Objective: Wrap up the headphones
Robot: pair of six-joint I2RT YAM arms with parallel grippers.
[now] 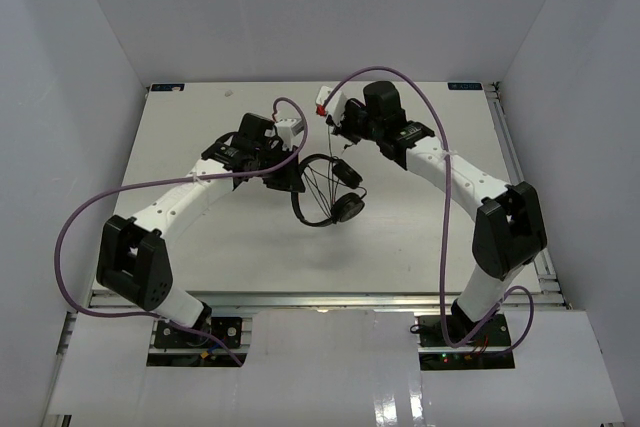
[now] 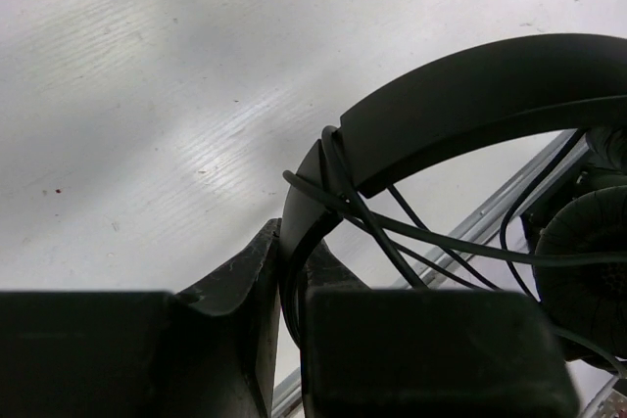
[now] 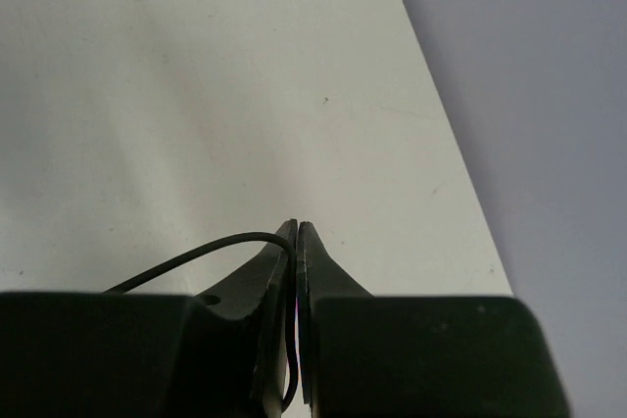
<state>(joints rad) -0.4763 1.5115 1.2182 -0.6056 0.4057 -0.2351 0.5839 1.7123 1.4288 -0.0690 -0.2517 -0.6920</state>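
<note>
Left arm: a purple cable loops out from it on the left. The left fingers are nearly closed, clamped on the headband of the headphones near one end of the arc. In the left wrist view the band passes between the two tips and curves up and away to the right.

Centre: the headphones hang about mid-worktop, between the two arms and just right of the left fingers. They are held off the surface. Both earcups are on the right side of the band; one padded earcup shows at the right edge of the left wrist view. The thin black cord crosses the headband in several turns beside the grip, with strands running across the open arc.

Right arm: the right fingers are above and behind the headphones, pressed together with the cord pinched between them; it arcs out to the left. White worktop lies below, with the grey wall to the right.
</note>
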